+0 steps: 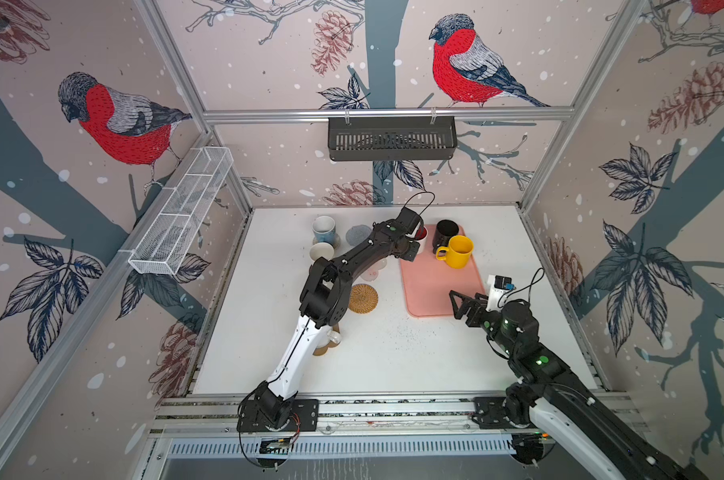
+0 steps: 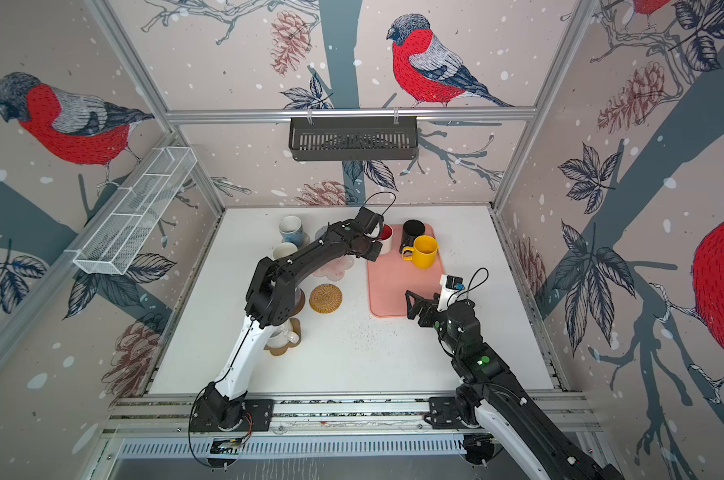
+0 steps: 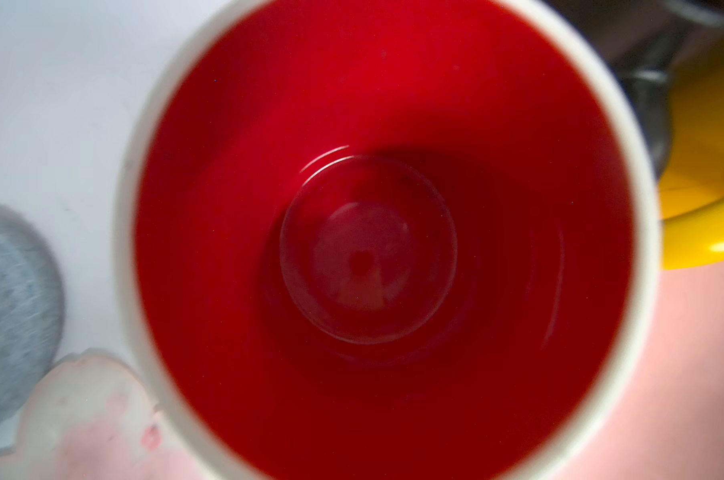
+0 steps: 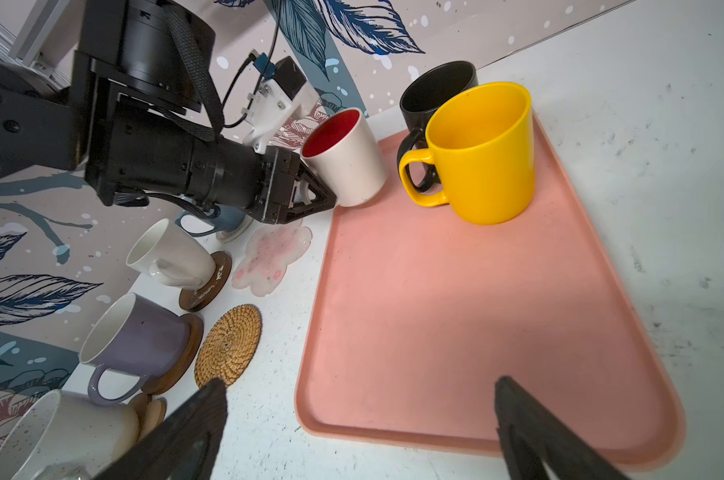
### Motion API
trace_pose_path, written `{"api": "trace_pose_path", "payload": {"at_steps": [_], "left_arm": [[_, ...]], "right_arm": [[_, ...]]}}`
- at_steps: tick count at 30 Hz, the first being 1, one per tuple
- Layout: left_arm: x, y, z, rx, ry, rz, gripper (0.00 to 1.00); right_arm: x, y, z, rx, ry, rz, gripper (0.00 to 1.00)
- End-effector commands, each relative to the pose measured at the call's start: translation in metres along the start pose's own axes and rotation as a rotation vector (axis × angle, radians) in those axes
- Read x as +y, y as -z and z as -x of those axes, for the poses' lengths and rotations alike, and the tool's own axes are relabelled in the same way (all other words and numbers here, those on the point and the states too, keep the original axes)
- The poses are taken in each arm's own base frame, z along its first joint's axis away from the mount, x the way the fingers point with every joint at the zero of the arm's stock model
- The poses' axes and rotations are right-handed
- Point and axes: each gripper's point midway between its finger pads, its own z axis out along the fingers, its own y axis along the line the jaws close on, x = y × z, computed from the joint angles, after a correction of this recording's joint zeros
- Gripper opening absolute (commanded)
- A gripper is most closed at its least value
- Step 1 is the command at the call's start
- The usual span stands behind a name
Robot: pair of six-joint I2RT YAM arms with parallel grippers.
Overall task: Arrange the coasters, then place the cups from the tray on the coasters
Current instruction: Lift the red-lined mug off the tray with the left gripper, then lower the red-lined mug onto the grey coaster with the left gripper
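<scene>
Gripping the white ceramic mug with the red inside low on its side, we are holding our left hand nearly closed on it; the fingers are hiding the handle. The mug is tilting, its mouth leaning back toward this hand's wrist, at the corner of the flat salmon-pink rectangular tray. Whether its base is touching the tray we cannot tell. Just past the mug from this hand, the yellow ceramic mug and the black ceramic mug are standing upright on the tray, close together.

Directly under the left hand the translucent pink flower coaster is lying bare on the white table. The grey-blue woven round coaster is lying just beside the hand's wrist. The light blue mug is sitting on the beige woven round coaster behind the hand.

Our right hand is hanging wide open and empty over the tray's bare end, well apart from the mugs. Off to its side, past the tray's long edge, the tan wicker round coaster is lying bare. Beyond it:
- The cream mug is resting on a dark brown disc coaster.
- The lavender mug is resting on a brown wooden disc coaster.
- The speckled white mug is resting on the cork flower coaster.
</scene>
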Motion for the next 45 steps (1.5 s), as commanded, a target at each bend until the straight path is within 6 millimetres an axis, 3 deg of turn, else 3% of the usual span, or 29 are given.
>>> {"api": "trace_pose_path", "payload": {"at_steps": [1,11,19,31,38,45], "left_arm": [[0.013,0.018,0.011,-0.033,0.049,0.077,0.0],[0.064,0.034,0.003,-0.043,0.188,0.25,0.0],[0.115,0.031,-0.004,-0.044,0.334,0.273,0.0],[0.164,0.02,-0.012,-0.064,0.434,0.365,0.0],[0.178,0.016,-0.011,-0.084,0.466,0.369,0.0],[0.179,0.009,-0.008,-0.08,0.458,0.36,0.0]], "right_arm": [[-0.001,0.0,0.004,-0.022,0.001,-0.01,1.0],[-0.004,-0.001,0.001,-0.016,0.002,-0.017,1.0],[-0.004,-0.004,0.0,-0.009,0.001,-0.018,1.0],[-0.003,-0.005,0.0,-0.004,0.0,-0.015,1.0],[-0.003,-0.007,-0.001,0.001,0.003,-0.016,0.99],[-0.003,-0.009,-0.002,0.007,0.003,-0.015,0.99]]}}
